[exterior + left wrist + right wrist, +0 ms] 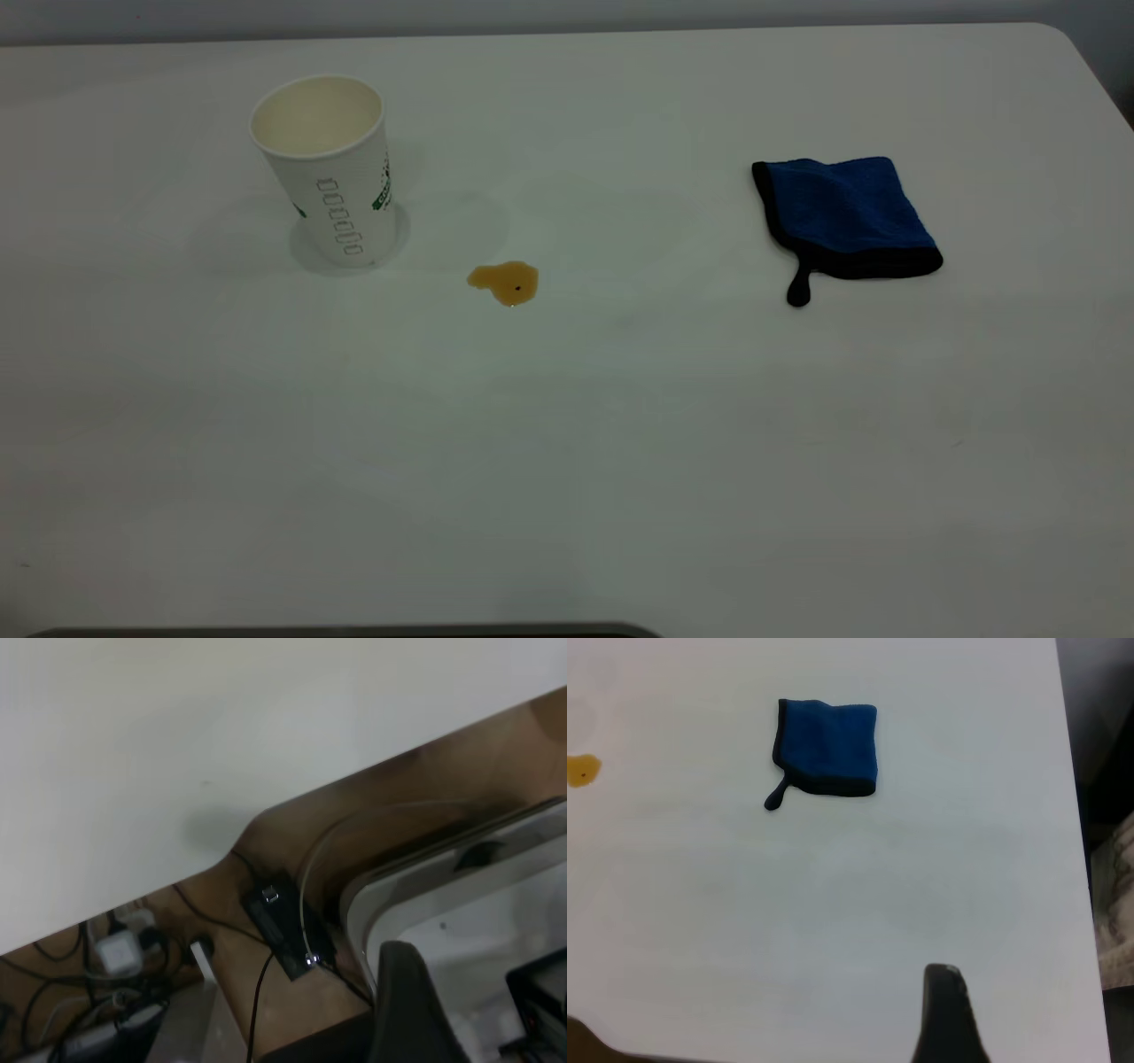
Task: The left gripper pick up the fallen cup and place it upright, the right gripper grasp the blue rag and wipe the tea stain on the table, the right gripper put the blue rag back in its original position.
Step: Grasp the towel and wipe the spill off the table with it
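Since the blue rag (827,746) ahead of my right gripper (948,1014) is soft, I'd pinch its middle; finger opening I cannot tell.

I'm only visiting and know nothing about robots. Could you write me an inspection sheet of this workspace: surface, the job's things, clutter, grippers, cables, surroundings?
Surface: white table, one wet spot, otherwise bare.
Cup: white paper cup stands upright, mouth up, looks empty.
Tea stain: small amber blotch with a dark speck, unwiped, between cup and rag, nearer the cup.
Blue rag: lies flat, strap toward the camera, well apart from the stain.
Clutter: nothing seen on the table.
Grippers: neither shows in the exterior view; a dark part at the right wrist view's edge hangs over bare table away from the rag; fingers not readable.
Cables: black leads and plugs on the floor beyond the table edge.
Surroundings: grey wall behind.
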